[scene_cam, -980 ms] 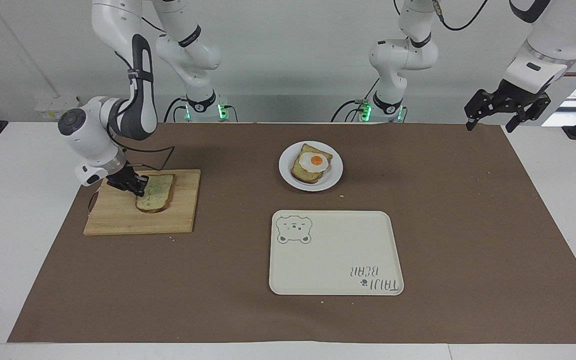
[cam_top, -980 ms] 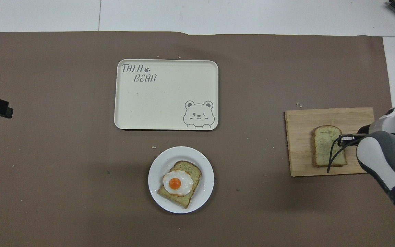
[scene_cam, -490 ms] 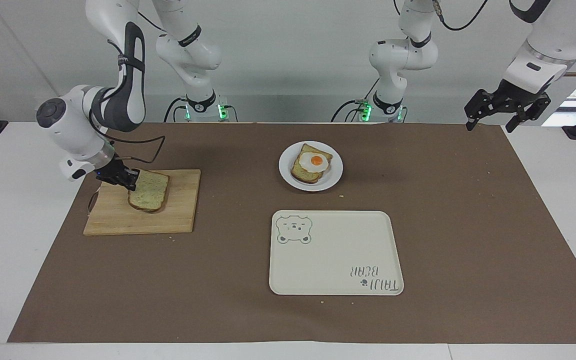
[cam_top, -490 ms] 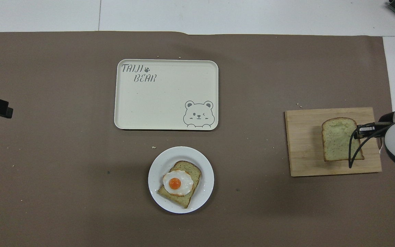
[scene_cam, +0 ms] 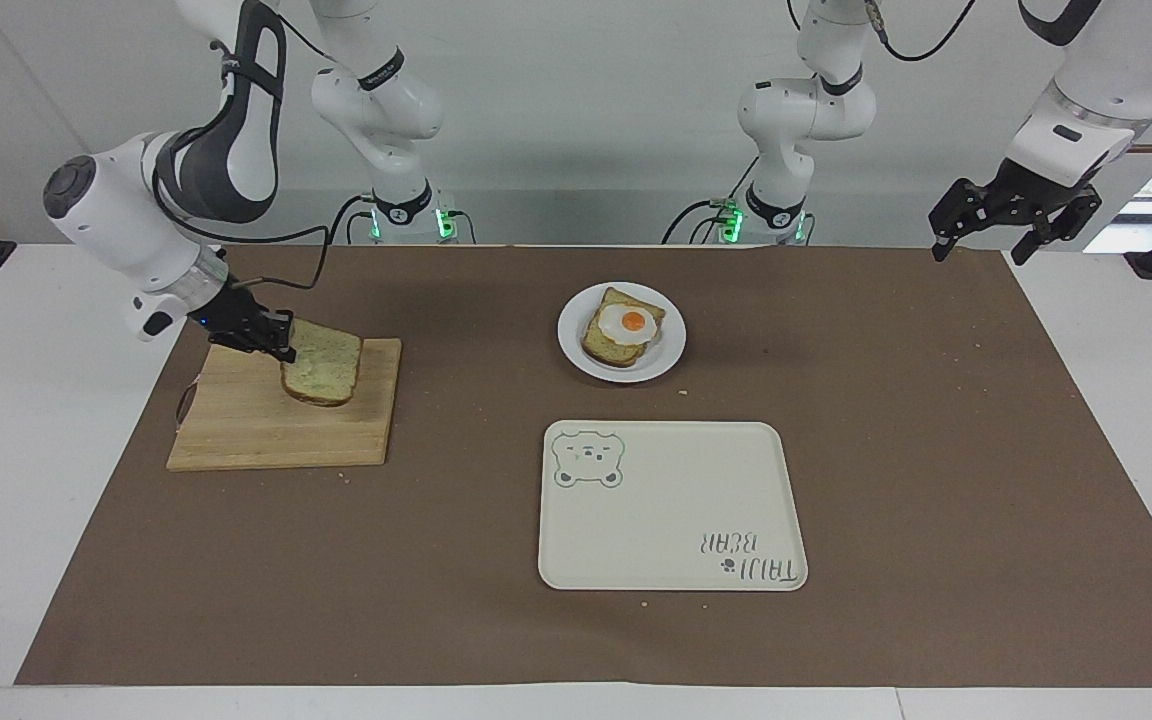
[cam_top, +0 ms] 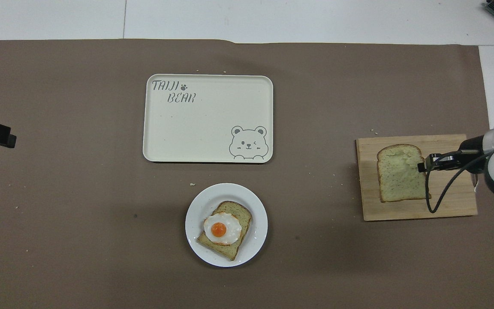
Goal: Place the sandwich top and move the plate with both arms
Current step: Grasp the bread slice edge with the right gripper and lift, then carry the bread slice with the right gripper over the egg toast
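The right claw (scene_cam: pixel 281 340) is clamped on one edge of the sandwich top (scene_cam: pixel 321 368), which hangs tilted over the cutting board (scene_cam: pixel 266 425) near the counter's right-arm end.

Carry it level and slowly to the plate (scene_cam: pixel 666 357), mid-counter toward the robots' edge, and lower it squarely onto the egg slice (scene_cam: pixel 624 328).

The left claw (scene_cam: pixel 1014 222) waits spread open over the middle of the counter's left-arm end.

The bread hides how deep the grip goes.
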`<state>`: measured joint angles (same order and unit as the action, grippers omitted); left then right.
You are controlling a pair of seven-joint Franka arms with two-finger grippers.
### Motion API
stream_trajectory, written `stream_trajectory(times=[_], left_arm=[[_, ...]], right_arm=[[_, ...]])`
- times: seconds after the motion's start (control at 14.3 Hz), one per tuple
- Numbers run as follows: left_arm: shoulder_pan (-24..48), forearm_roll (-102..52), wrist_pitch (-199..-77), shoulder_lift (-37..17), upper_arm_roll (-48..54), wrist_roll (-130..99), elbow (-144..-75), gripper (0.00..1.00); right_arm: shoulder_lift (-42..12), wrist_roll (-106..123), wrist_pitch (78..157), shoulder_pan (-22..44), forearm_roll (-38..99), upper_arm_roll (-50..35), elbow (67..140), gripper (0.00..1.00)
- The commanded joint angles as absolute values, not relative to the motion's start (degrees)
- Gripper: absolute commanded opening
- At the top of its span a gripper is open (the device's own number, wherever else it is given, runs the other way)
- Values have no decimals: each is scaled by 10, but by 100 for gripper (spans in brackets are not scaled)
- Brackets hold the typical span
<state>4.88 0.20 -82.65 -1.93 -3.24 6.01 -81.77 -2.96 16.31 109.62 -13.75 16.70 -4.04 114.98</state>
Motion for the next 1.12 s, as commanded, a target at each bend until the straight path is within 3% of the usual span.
stream_trajectory(times=[0.0, 0.63, 1.05], left_arm=[[44, -4, -814, -18, -32, 65, -810, 100], [44, -4, -814, -18, -32, 65, -810, 100], [44, -4, -815, -18, -32, 65, -810, 100]], right_arm=[[-20, 101, 1121, -85, 192, -44, 1165, 0], [-36, -168, 1249, 132, 261, -47, 1169, 0], [-40, -311, 1306, 240, 300, -48, 1180, 0]])
